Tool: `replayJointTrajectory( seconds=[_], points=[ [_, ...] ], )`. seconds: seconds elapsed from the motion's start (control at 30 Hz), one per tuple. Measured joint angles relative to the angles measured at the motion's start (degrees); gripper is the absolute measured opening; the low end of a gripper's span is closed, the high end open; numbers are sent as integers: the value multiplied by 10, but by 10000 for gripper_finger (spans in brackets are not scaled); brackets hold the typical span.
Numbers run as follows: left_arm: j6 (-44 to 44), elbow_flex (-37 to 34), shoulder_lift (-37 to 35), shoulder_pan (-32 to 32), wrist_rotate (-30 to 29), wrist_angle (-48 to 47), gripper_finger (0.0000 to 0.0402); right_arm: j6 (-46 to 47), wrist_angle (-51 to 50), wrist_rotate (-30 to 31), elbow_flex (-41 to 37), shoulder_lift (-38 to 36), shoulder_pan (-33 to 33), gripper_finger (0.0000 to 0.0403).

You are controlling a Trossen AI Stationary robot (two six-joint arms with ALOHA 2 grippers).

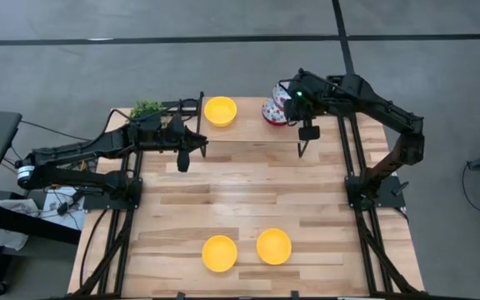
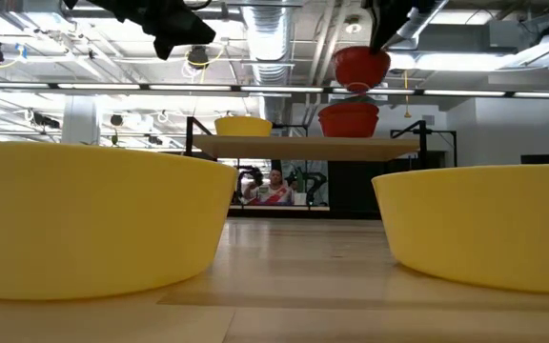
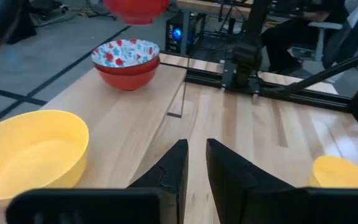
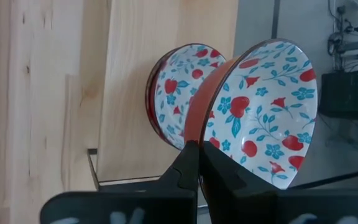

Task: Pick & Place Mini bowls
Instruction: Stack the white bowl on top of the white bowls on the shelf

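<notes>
My right gripper (image 4: 197,149) is shut on a white floral mini bowl with a red outside (image 4: 263,112), held in the air at the table's far edge (image 2: 360,65). Right below it, a second floral bowl (image 4: 169,93) rests on its base on the raised shelf. A yellow bowl (image 1: 220,110) sits to the left of them at the far edge. Two more yellow bowls (image 1: 219,252) (image 1: 273,246) stand near the near edge. My left gripper (image 3: 194,162) hovers slightly open over the table's left middle (image 1: 183,158), touching nothing. My right gripper pinches the floral bowl's rim (image 4: 199,138), one finger inside the bowl and one on its red outside. The fingers come from above, pointing down. The bowl is lifted clear and hangs below the fingers, just above the second floral bowl.
A small green potted plant (image 1: 148,108) stands at the far left corner, beside my left arm. Bare wood (image 1: 248,183) lies between the far bowls and the two near yellow bowls. Dark frame rails (image 1: 357,167) run along both sides of the table.
</notes>
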Motion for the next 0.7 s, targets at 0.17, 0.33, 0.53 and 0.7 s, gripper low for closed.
replayJointTrajectory(
  seconds=[0.17,0.33,0.53,0.7],
  points=[
    [0,0,0,0,-7,5,57,-16,21,-12,-19,0,-10,0],
    [0,0,0,0,-17,9,57,-22,50,-12,-37,0,-12,0],
    [0,0,0,0,-17,9,57,-24,60,-14,-73,0,-12,0],
    [-2,0,0,0,-17,9,57,-25,88,-13,-91,0,-12,0]
  ],
)
